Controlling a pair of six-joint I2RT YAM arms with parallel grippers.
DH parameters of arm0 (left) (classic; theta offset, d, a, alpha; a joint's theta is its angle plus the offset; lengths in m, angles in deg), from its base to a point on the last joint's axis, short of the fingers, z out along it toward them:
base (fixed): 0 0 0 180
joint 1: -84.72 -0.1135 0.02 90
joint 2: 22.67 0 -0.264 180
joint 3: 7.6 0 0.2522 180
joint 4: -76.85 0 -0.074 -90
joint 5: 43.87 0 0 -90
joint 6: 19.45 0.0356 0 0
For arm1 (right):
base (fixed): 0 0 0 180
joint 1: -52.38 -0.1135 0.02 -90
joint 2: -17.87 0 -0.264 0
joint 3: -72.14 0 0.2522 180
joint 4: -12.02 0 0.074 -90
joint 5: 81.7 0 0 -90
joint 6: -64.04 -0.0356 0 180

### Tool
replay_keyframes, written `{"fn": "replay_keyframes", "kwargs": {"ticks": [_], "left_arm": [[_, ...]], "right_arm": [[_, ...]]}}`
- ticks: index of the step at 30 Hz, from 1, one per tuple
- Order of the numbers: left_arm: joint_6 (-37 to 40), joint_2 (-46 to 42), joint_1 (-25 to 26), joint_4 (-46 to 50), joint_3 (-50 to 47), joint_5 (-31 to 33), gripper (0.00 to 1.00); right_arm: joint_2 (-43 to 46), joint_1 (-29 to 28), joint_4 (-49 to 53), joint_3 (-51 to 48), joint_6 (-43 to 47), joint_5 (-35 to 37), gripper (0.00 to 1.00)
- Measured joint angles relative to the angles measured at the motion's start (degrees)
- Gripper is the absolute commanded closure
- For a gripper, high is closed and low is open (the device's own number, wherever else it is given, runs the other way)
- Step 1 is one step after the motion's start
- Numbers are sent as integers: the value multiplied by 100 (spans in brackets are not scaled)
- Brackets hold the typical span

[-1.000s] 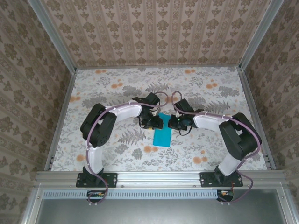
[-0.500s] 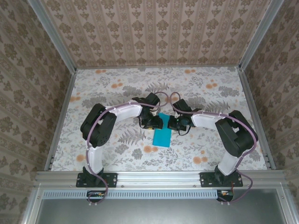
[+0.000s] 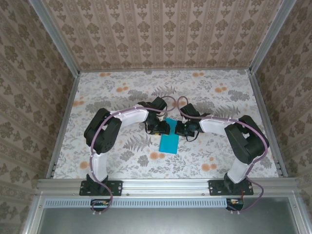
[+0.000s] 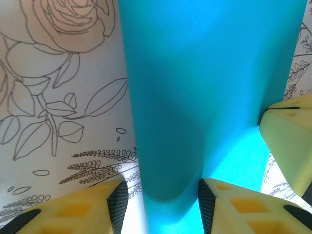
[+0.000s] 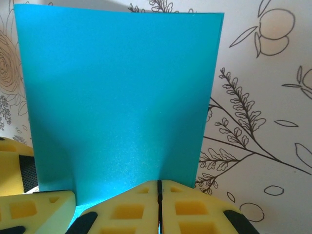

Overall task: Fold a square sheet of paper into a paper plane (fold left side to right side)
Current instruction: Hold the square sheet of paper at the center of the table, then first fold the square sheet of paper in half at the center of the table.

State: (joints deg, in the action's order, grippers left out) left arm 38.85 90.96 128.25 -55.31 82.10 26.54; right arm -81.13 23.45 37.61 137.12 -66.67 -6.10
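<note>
The right gripper [image 5: 158, 189] is at the square sheet of paper [image 3: 169, 142], mid-table [image 3: 122, 92], with its fingers pressed together. The left gripper [image 4: 161, 197] is kept spread astride the fold.

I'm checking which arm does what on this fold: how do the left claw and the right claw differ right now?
The left claw has its fingers apart, straddling the paper's rounded bend. The right claw has its fingers pressed together at the paper's edge. The left claw sits at the paper's left side, the right claw at its right. Both have yellow fingers and are low at the same sheet.
</note>
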Motion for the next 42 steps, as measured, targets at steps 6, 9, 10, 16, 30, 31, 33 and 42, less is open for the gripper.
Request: {"fn": "replay_keyframes", "kwargs": {"ticks": [6,9,10,16,30,31,33,42], "left_arm": [[2,-240,26,-245,-225,15,44],[0,-546,-63,-304,-396,33,43],[2,-654,-101,-319,-420,39,43],[-39,-1292,-282,-612,-592,-90,63],[-177,-671,-195,-1493,-833,-1300,79],[-177,-616,-192,-1486,-833,-1296,79],[-170,-551,-195,-1432,-833,-1233,79],[-144,-356,-195,-1303,-890,-951,84]], "right_arm": [[-50,-7,153,105,2,24,91],[-83,-11,208,153,2,26,91],[-87,-11,214,157,2,26,91],[-109,-11,258,190,2,26,91],[-151,-11,363,267,4,28,91],[-153,-11,367,269,4,28,91],[-153,-11,382,275,7,42,91],[-195,-11,498,354,44,59,91]]}}
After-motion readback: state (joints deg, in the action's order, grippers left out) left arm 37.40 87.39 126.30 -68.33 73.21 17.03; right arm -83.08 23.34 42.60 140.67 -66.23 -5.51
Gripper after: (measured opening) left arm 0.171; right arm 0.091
